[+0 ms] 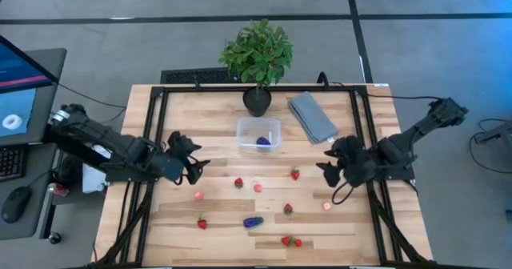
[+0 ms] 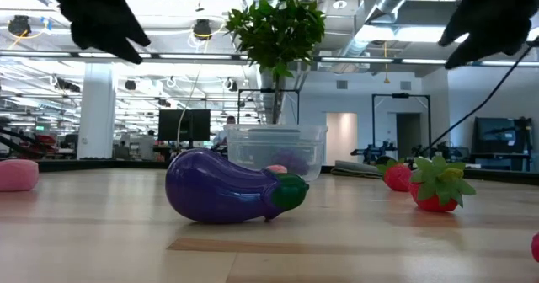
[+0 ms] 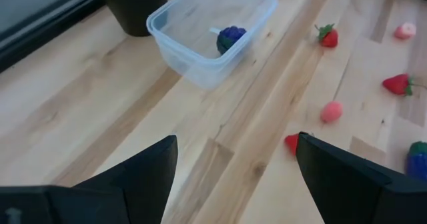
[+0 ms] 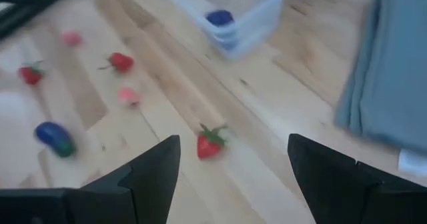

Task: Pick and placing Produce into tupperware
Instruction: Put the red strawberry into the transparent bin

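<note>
no readable text anywhere. monitor (image 1: 20, 81) beside the worktop (image 1: 216, 133) shows a blue/red screen, nothing legible. no labels or brands visible on tub (image 1: 258, 133) or pot; cloth (image 1: 312, 115) has a small white tag.

A potted plant (image 1: 258, 57) stands beside a folded grey cloth (image 1: 312, 116).

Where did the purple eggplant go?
In the high view, the eggplant lies on the table's near middle, between two strawberries, well in front of the tub.
</note>
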